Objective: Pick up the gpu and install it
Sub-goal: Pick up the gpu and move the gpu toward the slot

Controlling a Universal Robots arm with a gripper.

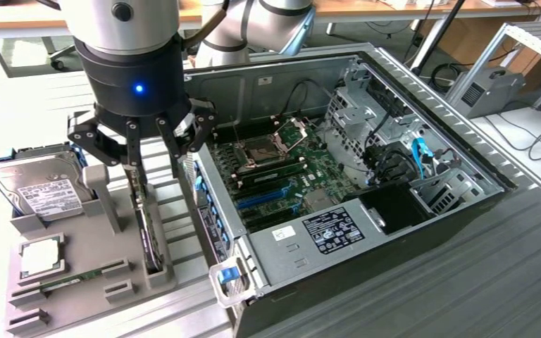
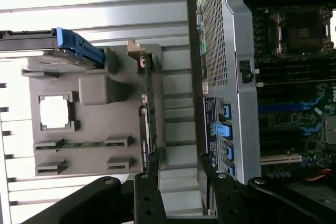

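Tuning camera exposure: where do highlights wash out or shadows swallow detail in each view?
Exterior view: the processor glares white on its grey tray. Wrist view: the ribbed table bleaches out, the motherboard sits in shadow.

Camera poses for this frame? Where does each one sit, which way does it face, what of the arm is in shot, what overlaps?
Exterior view: raised off the arm, looking down on the fixture tray and open PC case; the arm and open gripper hang above the gpu.
Wrist view: on the wrist, looking down past the fingers at the gpu on edge in the fixture tray.
Shared: gripper, gpu, fixture tray, PC case.
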